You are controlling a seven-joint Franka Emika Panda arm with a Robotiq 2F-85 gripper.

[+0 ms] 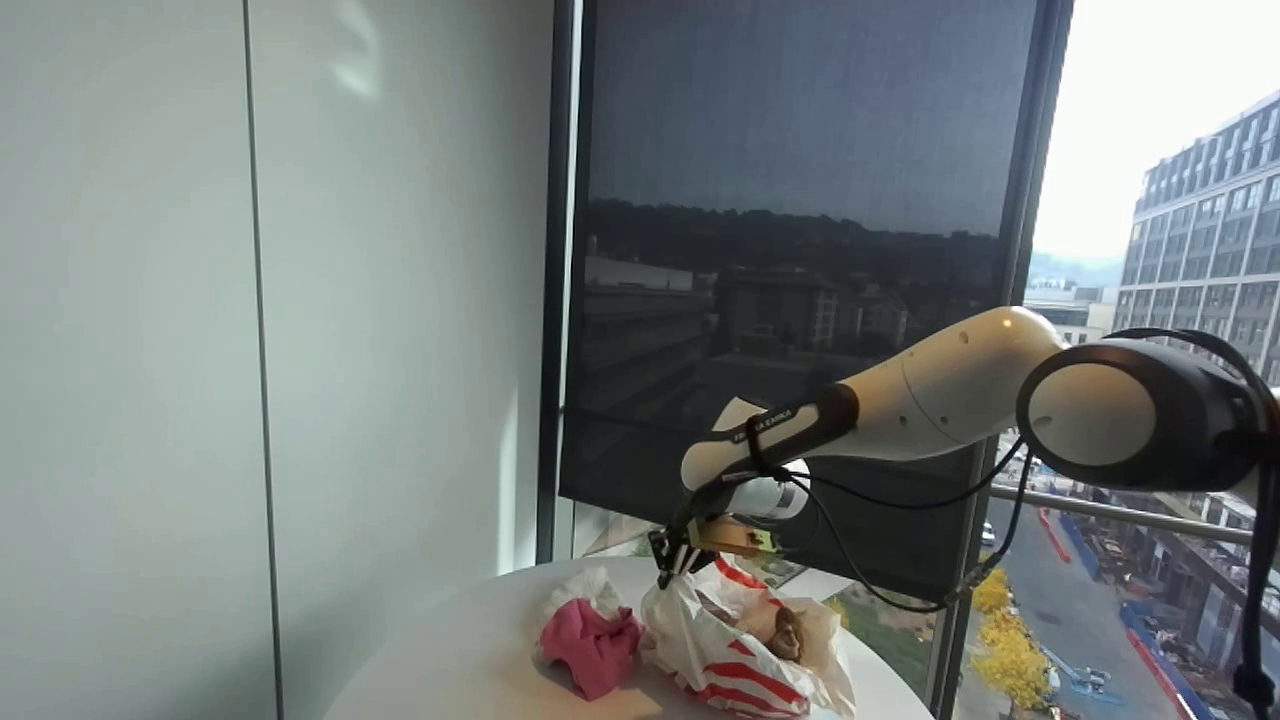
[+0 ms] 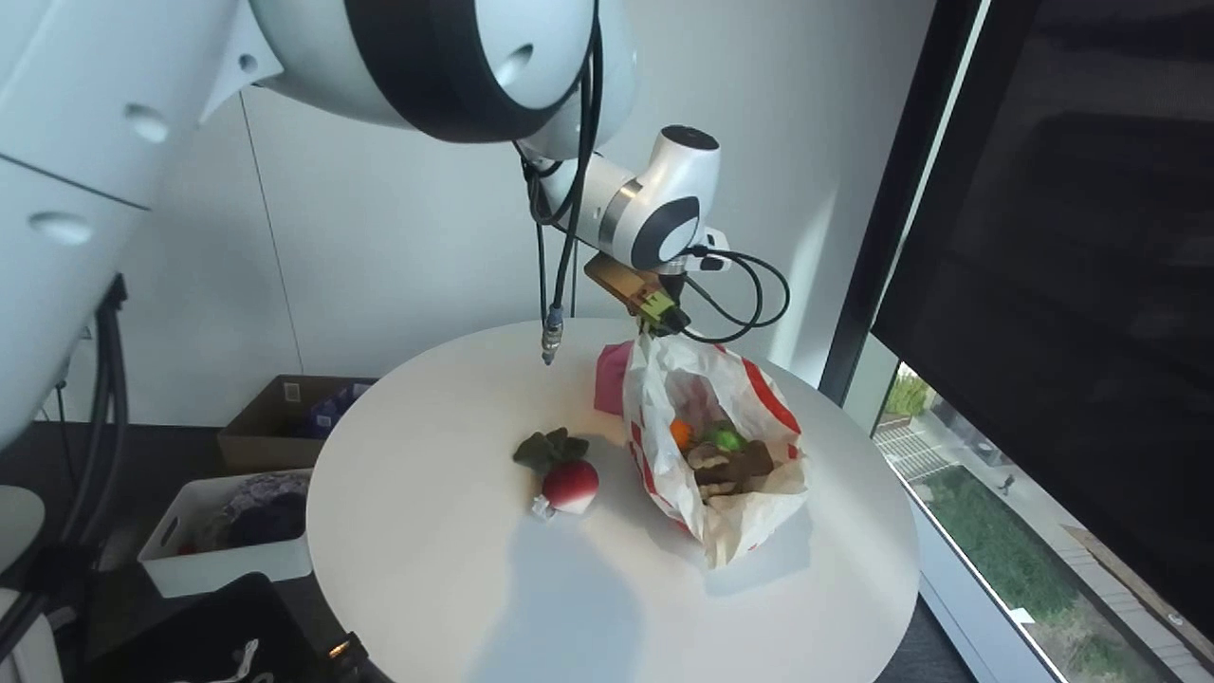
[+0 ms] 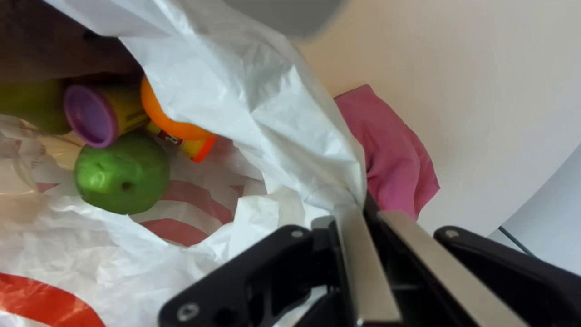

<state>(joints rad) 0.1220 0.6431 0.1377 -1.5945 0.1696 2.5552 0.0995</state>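
One striped bag (image 1: 715, 640) stands on the tabletop (image 1: 440, 670) in an exterior view, its top corner touching the gripper (image 1: 677, 572) above; the arm (image 1: 940, 385) reads "EMIKA". In an exterior view, the bag's long mouth runs from the gripper toward us, a radish (image 2: 571, 486) nearby. In the wrist view, the bag's rim meets jaws standing close together; whether they pinch it, we cannot tell. Inside, a yellow tub (image 3: 187, 144) bears unreadable print.

The arm (image 1: 930, 390) slopes down, hand (image 3: 370, 211) low, fingers (image 3: 365, 268) close together.
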